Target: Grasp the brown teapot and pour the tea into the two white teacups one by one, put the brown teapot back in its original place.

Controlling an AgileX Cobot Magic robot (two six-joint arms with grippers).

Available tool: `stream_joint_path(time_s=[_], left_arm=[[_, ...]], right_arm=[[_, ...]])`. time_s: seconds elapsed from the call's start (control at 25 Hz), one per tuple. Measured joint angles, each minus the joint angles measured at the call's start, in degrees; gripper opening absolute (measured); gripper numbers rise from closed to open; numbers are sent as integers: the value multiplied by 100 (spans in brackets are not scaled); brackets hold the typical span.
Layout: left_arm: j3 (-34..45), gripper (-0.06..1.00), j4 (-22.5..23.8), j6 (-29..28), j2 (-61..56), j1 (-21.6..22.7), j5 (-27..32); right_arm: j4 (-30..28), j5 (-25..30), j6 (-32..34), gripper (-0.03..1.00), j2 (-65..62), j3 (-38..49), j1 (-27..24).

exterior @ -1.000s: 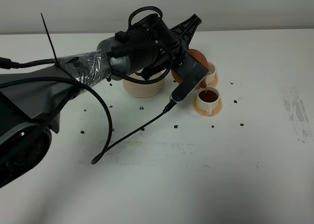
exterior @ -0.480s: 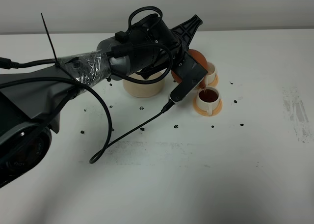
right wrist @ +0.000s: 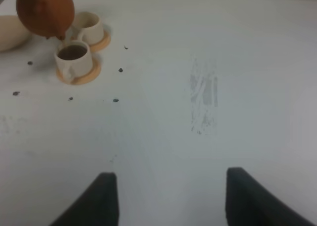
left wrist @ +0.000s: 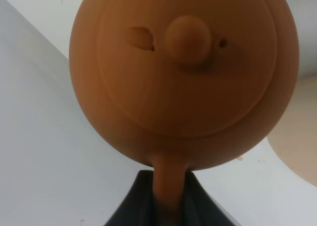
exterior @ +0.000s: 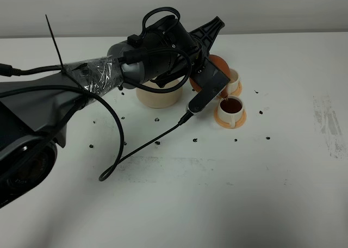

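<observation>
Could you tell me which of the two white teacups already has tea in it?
The front teacup, nearer the high camera and just under the brown teapot spout, holds dark tea; the rear teacup looks pale inside.

All three views share the brown teapot (exterior: 218,60), left wrist closest.

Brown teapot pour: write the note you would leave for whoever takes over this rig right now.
Left claw: shut on the loop handle of the brown teapot, which is held tilted with its spout over the near teacup.
Right claw: open and empty, over bare table, away from the cups.
Near teacup: holds dark tea.
Far teacup: looks empty.
Cream saucer: bare, left of the teapot in the high view.
Left to do: finish this pour, fill the far teacup if needed, set the teapot on the saucer.
</observation>
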Motion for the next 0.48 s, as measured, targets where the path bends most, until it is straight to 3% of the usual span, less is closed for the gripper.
stream_joint_path(time_s=[0.28,0.48], left_arm=[[0,12,-49,-65,0,0,0],[0,12,-280,-558,0,0,45]], right_arm=[[0,0,0,49,0,0,0],[0,0,-5,49,0,0,0]])
